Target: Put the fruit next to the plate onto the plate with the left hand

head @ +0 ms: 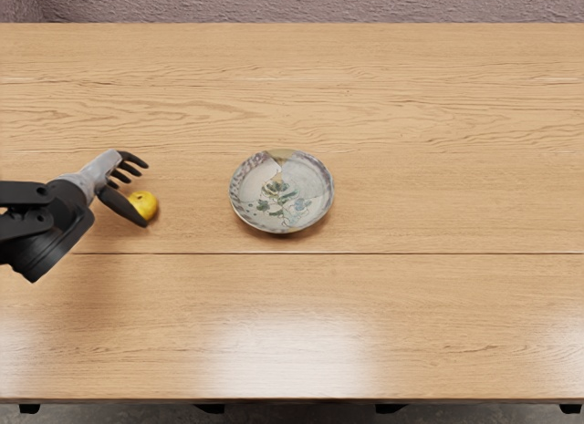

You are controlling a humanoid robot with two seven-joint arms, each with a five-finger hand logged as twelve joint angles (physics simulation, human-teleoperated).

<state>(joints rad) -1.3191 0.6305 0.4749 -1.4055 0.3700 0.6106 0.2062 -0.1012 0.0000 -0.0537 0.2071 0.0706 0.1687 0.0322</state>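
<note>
The left arm reaches in from the left edge, low over the wooden surface (411, 296). Its left hand (109, 180) is spread and grips nothing. The dark fingers (130, 163) fan out toward the right, apart from one another, and the thumb (122, 207) stretches separately below them.

The fruit (143, 205), small, round and yellow, lies on the surface just at the end of that thumb, in the gap between thumb and fingers. From this angle I cannot quite tell whether the thumb touches its skin or only sits close beside it. The fingers above are clear of it.

The plate (310, 181), shallow and round with a greenish leaf pattern, sits near the middle of the surface, to the right of the fruit with bare wood between them. Nothing lies on it.
</note>
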